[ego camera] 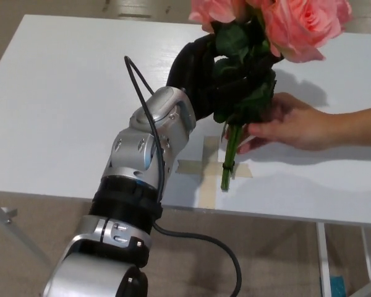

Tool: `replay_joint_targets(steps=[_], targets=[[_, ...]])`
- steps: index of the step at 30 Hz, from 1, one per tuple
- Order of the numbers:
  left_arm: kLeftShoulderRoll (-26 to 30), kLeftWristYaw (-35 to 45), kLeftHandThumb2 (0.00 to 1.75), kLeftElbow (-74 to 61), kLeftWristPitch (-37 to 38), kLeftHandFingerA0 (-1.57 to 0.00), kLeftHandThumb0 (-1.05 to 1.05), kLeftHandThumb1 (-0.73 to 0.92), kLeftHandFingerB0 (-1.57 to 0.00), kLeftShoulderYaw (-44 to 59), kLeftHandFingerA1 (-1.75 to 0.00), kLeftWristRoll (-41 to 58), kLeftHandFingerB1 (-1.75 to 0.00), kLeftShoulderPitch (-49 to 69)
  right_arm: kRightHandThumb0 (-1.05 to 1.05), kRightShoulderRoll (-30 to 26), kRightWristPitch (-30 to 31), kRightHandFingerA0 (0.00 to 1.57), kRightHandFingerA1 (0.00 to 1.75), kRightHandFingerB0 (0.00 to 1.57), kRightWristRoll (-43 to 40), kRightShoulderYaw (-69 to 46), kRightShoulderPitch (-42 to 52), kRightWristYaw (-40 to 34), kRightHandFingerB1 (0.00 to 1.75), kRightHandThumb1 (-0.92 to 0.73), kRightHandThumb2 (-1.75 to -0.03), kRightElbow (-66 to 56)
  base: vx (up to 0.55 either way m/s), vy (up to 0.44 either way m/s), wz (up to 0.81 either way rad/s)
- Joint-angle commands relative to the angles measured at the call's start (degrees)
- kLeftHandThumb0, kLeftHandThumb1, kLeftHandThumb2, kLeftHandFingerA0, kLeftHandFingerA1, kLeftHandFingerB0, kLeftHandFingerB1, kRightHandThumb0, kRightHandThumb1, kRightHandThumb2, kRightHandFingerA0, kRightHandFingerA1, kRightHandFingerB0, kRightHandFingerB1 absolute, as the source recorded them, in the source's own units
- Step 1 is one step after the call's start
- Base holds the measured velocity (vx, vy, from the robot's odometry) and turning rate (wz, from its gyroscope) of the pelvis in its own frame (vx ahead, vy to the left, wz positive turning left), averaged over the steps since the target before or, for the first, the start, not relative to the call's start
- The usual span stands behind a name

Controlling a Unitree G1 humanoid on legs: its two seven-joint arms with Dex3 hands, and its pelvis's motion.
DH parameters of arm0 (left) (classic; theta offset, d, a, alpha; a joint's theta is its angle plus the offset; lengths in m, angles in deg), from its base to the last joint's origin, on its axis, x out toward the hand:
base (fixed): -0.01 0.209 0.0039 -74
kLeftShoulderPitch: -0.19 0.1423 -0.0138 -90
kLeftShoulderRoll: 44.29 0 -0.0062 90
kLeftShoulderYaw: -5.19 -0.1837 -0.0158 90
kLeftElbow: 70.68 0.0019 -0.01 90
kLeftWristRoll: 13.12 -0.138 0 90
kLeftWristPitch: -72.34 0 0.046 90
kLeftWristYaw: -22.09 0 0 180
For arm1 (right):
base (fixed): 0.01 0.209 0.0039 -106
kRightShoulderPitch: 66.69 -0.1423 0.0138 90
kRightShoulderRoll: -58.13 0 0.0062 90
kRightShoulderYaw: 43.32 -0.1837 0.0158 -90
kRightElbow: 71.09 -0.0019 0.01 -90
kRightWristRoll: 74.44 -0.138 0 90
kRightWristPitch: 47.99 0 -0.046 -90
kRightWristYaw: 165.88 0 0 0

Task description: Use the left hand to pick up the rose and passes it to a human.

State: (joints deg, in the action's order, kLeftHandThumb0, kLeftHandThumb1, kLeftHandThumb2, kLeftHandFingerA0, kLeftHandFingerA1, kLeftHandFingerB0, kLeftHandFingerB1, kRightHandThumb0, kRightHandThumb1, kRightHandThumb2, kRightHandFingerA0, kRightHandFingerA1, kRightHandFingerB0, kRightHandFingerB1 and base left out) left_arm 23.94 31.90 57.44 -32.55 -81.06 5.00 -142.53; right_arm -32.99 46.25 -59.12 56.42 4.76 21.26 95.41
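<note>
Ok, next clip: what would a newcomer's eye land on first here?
Probably the pink rose at the top of the picture, held up over the white table in the robot's black left hand. Next, a person's hand reaching in from the right, its fingers at the green stem just below the leaves. A tape cross sits near the table's front edge.

A white tabletop (62, 99) fills most of the view, lit evenly from above, with soft shadows falling on its right half. A cross of tan tape (205, 173) is stuck near its front edge. Below the edge lies a beige, carpet-like floor (31, 247). White table legs (324, 257) show at lower right, beside a small teal object (337, 286), too cropped to identify.
</note>
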Motion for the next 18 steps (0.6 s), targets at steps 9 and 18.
replay_joint_targets(steps=[9, 18], targets=[[-17.87, -2.65, 0.81, 4.7, 4.74, -1.08, -0.18, 0.8, -0.86, -1.02, -1.47, 4.43, -1.05, -5.16, -0.37, 0.26, 0.31, 0.57, 0.4, 0.43, -0.01, -0.45, 0.28, 1.16, 0.35, -0.74, -0.62, 0.2, 0.0, 0.0, 0.0], [-17.2, -2.79, 0.74, 5.05, 4.83, -1.02, -0.13, 0.82, -0.84, -1.35, -1.49, 4.86, -1.05, -5.26, -0.37, 0.18, 0.27, 0.57, 0.4, 0.43, 0.09, -0.38, 0.33, 1.04, 0.35, -0.74, -0.62, 0.24, 0.0, 0.0, 0.0]])
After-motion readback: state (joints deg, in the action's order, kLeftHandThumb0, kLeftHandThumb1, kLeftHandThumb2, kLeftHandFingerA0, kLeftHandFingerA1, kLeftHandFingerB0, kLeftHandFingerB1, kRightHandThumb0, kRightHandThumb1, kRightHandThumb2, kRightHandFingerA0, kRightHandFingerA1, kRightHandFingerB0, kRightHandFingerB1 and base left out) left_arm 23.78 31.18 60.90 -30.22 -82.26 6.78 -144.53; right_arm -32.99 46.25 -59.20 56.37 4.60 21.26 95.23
